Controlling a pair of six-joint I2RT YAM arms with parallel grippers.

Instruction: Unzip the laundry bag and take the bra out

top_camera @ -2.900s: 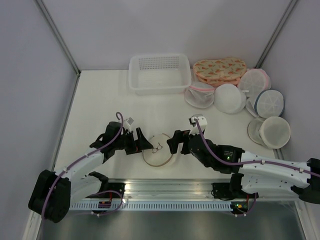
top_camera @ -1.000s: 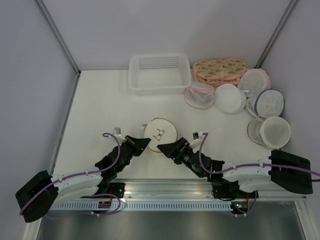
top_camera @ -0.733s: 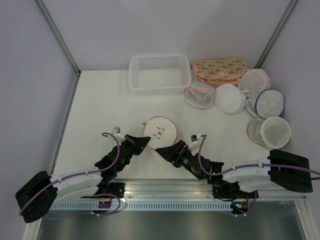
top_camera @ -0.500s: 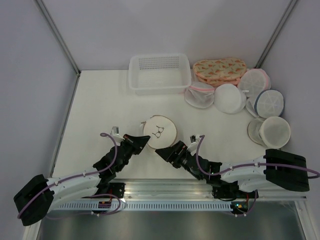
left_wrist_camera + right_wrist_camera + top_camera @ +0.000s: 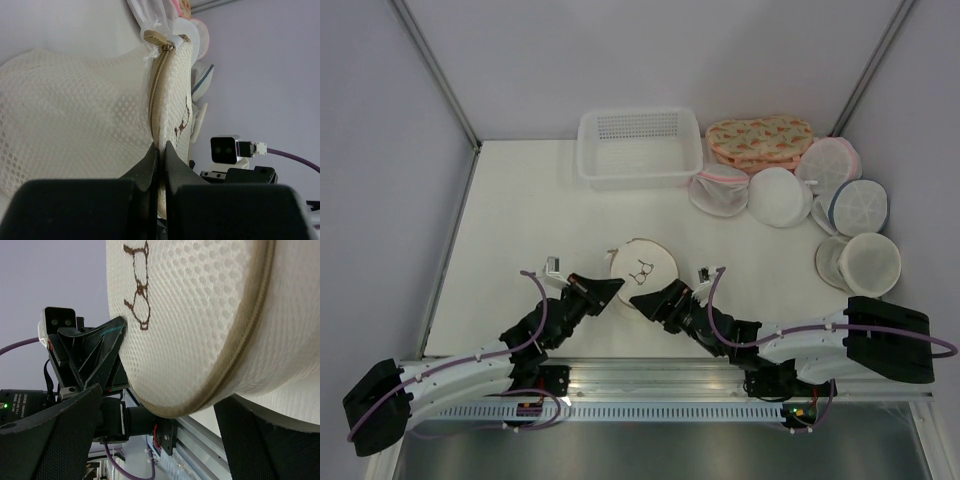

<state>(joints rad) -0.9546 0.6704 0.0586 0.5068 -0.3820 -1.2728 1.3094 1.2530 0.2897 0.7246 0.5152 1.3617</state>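
Note:
The laundry bag, a round cream mesh pouch with a tan rim, sits tilted near the table's front middle. A small dark drawing of glasses is on its face. My left gripper is shut on the bag's near-left rim. In the left wrist view its fingertips pinch the tan zip seam. My right gripper stands open at the bag's near edge. In the right wrist view the bag's rim lies between the wide-apart fingers, apart from both. The bra is out of view.
At the back stands a white perforated basket. A floral orange pouch and several white dome pouches crowd the back right. Grey walls close in both sides, and a metal rail runs along the near edge.
Over three seconds the bag has moved away from the near edge, pinched and tilted up by the left gripper. In the last second the right gripper has crept slightly leftward along its near rim.

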